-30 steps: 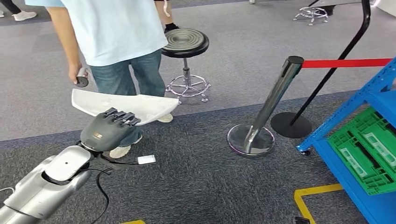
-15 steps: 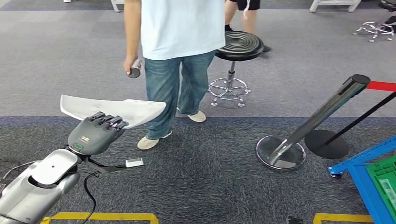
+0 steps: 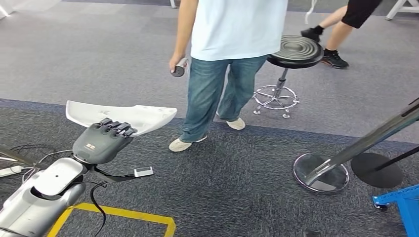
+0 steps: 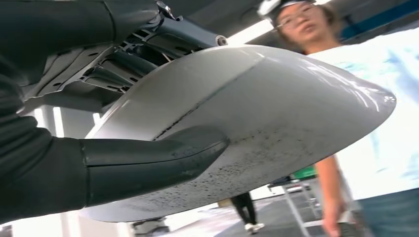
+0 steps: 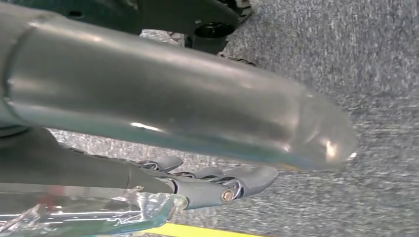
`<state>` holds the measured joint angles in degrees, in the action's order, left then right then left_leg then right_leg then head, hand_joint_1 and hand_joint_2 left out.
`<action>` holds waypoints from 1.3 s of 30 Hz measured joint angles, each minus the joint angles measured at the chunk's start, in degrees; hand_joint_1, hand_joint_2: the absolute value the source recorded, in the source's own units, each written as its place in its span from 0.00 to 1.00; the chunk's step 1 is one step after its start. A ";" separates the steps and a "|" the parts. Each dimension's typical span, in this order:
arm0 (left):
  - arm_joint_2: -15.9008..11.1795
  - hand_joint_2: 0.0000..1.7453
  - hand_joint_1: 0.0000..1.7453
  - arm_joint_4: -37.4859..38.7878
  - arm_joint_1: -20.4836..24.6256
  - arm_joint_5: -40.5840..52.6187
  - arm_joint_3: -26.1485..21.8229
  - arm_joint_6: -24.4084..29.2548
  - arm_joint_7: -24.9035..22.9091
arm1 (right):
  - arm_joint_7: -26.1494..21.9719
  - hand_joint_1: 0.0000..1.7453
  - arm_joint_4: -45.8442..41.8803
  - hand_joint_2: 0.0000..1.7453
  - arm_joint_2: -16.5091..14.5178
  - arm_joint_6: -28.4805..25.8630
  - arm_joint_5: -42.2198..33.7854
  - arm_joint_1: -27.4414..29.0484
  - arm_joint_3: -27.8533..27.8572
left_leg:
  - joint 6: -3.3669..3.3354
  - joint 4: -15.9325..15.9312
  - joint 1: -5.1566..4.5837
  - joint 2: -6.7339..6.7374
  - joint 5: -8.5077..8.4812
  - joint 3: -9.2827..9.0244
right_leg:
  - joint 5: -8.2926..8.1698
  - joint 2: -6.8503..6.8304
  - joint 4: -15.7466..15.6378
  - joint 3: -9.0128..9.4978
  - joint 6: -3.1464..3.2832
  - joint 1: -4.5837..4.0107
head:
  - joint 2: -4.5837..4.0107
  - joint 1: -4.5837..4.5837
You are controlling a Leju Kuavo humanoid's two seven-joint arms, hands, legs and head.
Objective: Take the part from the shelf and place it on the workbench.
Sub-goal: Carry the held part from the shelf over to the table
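- Head view: white part (image 3: pixel 123 116) is held level over the carpet at centre-left by the left hand (image 3: pixel 104 143), fingers over its near edge; judged a carry grip, en route to workbench. A person (image 3: pixel 232 59) w/ a small controller stands close at upper centre; stool (image 3: pixel 291 54) behind.
- Left wrist view: thumb (image 4: pixel 148 160) is pressed under part, fingers (image 4: pixel 133 64) on top — clamped both sides.
- Right wrist view: right hand (image 5: pixel 207 185) hangs over carpet, fingers only partly seen; open or closed cannot be told.

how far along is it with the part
Done: the part is off the shelf. In hand: the left hand holds it, thumb under, fingers over, above carpet, a person close ahead. Left: reach the workbench and set it down; none is in sight. The right hand hangs by the floor.
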<state>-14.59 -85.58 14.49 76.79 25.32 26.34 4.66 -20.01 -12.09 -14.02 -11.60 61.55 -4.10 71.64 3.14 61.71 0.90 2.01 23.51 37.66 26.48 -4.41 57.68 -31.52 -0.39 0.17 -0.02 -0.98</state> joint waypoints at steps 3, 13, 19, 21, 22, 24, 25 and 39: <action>0.09 1.00 1.00 -0.15 0.22 0.01 0.18 0.01 -0.01 | -0.05 0.00 -0.02 0.00 0.13 -0.01 -0.04 0.00 -0.02 | -0.98 -5.16 -0.51 1.33 -0.87 -2.74 | 0.75 -1.54 0.30 0.32 -0.99 -0.35 | 0.00 0.10; 0.32 1.00 1.00 -0.54 0.65 0.02 0.87 -0.02 -0.24 | -0.08 0.00 -0.02 0.00 0.14 -0.05 -0.24 0.23 -0.10 | -3.57 -5.21 -0.55 -5.87 -0.98 -2.78 | 5.97 4.63 16.11 -8.42 -1.76 0.27 | 0.00 0.50; 0.43 1.00 1.00 -0.54 1.28 0.05 1.27 0.04 -1.03 | -0.08 0.00 -0.02 0.00 0.14 -0.09 -0.25 0.15 -0.11 | -2.03 -5.19 -0.17 -10.22 -1.46 -2.13 | -0.75 9.49 1.33 -2.13 -1.45 0.64 | 0.00 0.42; 0.37 1.00 1.00 -0.54 1.26 0.05 1.29 0.05 -1.02 | -0.09 0.00 -0.02 0.00 0.14 -0.11 -0.26 0.10 -0.11 | -1.38 -4.94 -0.06 -9.81 -1.28 -1.73 | -1.08 8.02 1.04 -2.01 -0.68 0.57 | 0.00 0.35; 0.34 1.00 1.00 -0.54 1.36 0.05 1.30 0.05 -1.02 | -0.10 0.00 -0.02 0.00 0.14 -0.11 -0.26 0.09 -0.11 | -1.16 -3.63 -0.19 -8.36 -0.35 -1.04 | -1.24 7.21 0.83 -1.94 -0.29 0.56 | 0.00 0.17; 0.37 1.00 1.00 -0.54 1.65 0.05 1.34 0.05 -1.03 | -0.13 0.00 -0.02 0.00 0.14 -0.10 -0.26 0.19 -0.11 | -0.90 2.67 -0.49 -4.50 3.23 1.87 | -1.31 5.57 0.60 -1.90 0.19 0.38 | 0.00 -0.15; 0.41 1.00 1.00 -0.54 1.70 0.05 1.38 0.05 -1.03 | -0.11 0.00 -0.02 0.00 0.14 -0.10 -0.26 0.29 -0.11 | -0.78 6.67 -0.50 -3.49 5.06 3.72 | -1.27 4.68 0.61 -1.92 0.31 0.26 | 0.00 -0.22; 0.46 1.00 1.00 -0.70 1.59 -0.01 1.97 0.37 -2.02 | -0.01 0.00 -0.02 0.00 0.14 -0.09 -0.45 0.21 -0.12 | -3.47 -5.68 -0.61 -1.77 -0.78 -3.46 | 3.85 2.70 7.80 -4.16 -2.21 0.00 | 0.00 0.47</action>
<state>-14.13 -86.27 16.08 76.78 27.29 26.70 2.64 -20.02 -12.11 -13.88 -11.69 61.10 -3.88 71.52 -0.33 56.03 0.29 0.25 22.73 34.20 30.33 -1.71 65.48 -35.68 -2.60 0.17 -0.02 -0.51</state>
